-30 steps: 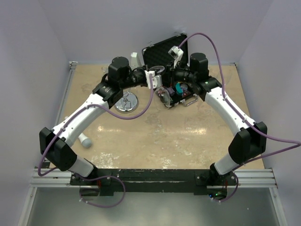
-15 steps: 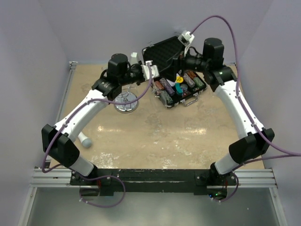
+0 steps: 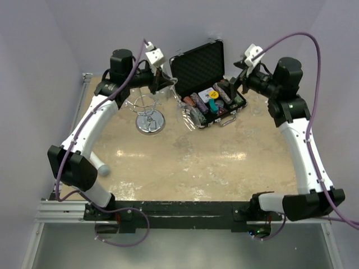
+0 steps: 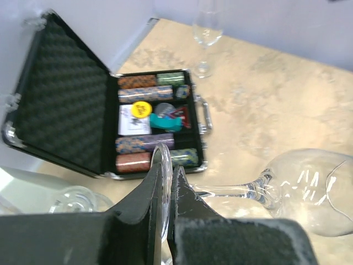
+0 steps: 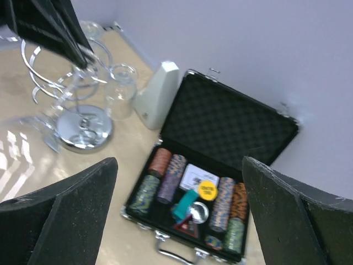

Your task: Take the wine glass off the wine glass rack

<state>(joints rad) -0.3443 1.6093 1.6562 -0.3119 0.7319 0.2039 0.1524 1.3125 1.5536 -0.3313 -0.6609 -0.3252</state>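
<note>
Beige tabletop [image 3: 196,168], mottled stone pattern, matte with faint sheen. Plain pale lavender panels on three sides: back wall [image 3: 185,25], left wall [image 3: 33,84], right wall [image 3: 336,61]. Aluminium rail [image 3: 185,208] along the near edge, with a grey metal sheet [image 3: 185,252] below it. Light is even and diffuse; shadows are soft.

Top camera looks down on the whole table [image 3: 196,162] — both nearer wrist cameras share the case [image 4: 66,105] [image 5: 226,127].

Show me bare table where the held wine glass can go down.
Best is the broad bare table in front of the wine glass rack and the poker chip case, toward the near edge. The back strip is crowded: rack, case, a standing flute. The left gripper holds the wine glass.
</note>
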